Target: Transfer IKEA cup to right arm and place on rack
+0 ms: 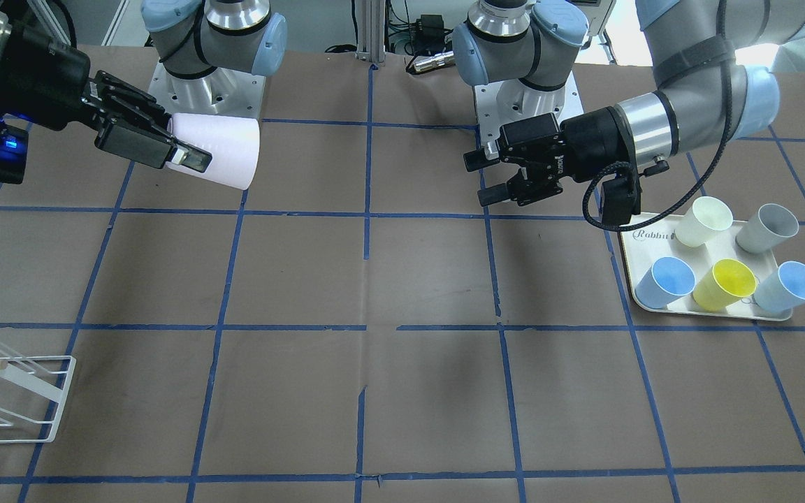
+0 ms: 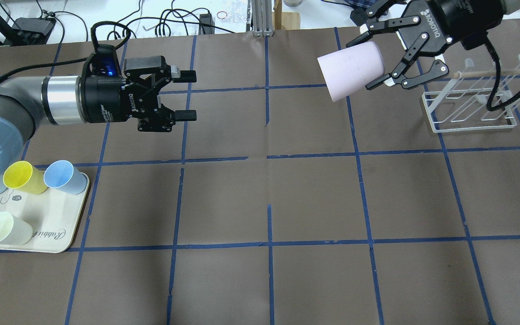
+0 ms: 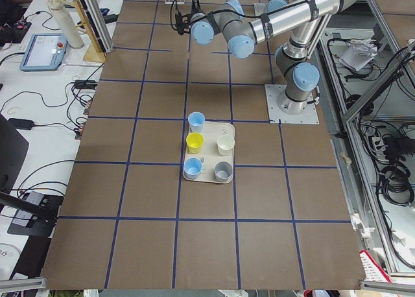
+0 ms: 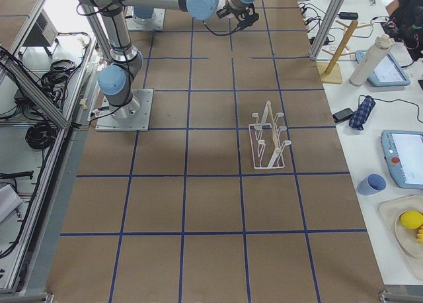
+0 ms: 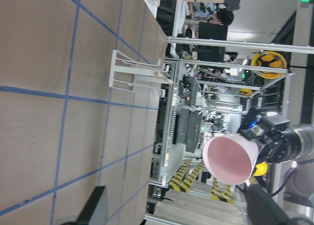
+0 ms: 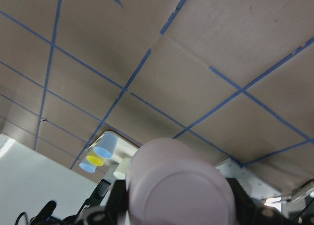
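Observation:
The pale pink IKEA cup (image 2: 350, 72) is held on its side above the table, its mouth towards the left arm. My right gripper (image 2: 364, 63) is shut on it near its base, by the far right of the table. The cup also shows in the front view (image 1: 224, 150), in my right gripper (image 1: 180, 140) there, in the left wrist view (image 5: 230, 158), and base-on in the right wrist view (image 6: 179, 185). My left gripper (image 2: 190, 95) is open and empty, well apart from the cup, and also shows in the front view (image 1: 483, 178). The white wire rack (image 2: 467, 110) stands just below and beside the right gripper.
The cream "Rabbit" tray (image 2: 48, 216) at the near left holds several cups: light blue (image 2: 63, 177), yellow (image 2: 23, 178) and cream (image 2: 2, 229). The rack also shows in the front view (image 1: 15, 398) and the right side view (image 4: 268, 141). Brown table paper with blue tape lines lies between the arms.

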Controlling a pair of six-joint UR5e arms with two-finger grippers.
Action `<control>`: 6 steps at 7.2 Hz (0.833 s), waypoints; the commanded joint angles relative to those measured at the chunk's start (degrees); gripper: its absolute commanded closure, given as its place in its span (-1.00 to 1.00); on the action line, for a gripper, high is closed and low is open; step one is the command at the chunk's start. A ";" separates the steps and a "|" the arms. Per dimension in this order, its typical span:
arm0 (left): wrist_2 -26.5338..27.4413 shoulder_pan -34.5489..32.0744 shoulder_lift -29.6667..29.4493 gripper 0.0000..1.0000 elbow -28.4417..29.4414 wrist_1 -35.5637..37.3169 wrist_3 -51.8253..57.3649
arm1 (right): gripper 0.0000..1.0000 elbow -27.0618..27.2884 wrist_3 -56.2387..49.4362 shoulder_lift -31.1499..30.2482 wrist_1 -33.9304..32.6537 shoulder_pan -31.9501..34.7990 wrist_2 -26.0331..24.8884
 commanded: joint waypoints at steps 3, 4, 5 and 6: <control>36.75 -1.86 1.02 -1.00 4.07 6.35 -3.26 | 0.24 1.32 -21.86 0.24 -9.57 -1.21 -23.58; 43.06 -3.26 0.77 -1.00 6.51 6.35 -3.78 | 0.34 1.32 -25.02 0.50 -10.89 -2.35 -28.50; 50.96 -7.19 0.68 -1.00 10.10 6.26 -5.53 | 0.37 1.93 -30.36 1.29 -14.30 -4.19 -30.90; 55.04 -11.58 0.68 -1.00 12.05 6.26 -8.51 | 0.38 3.07 -36.07 1.99 -18.42 -6.73 -32.75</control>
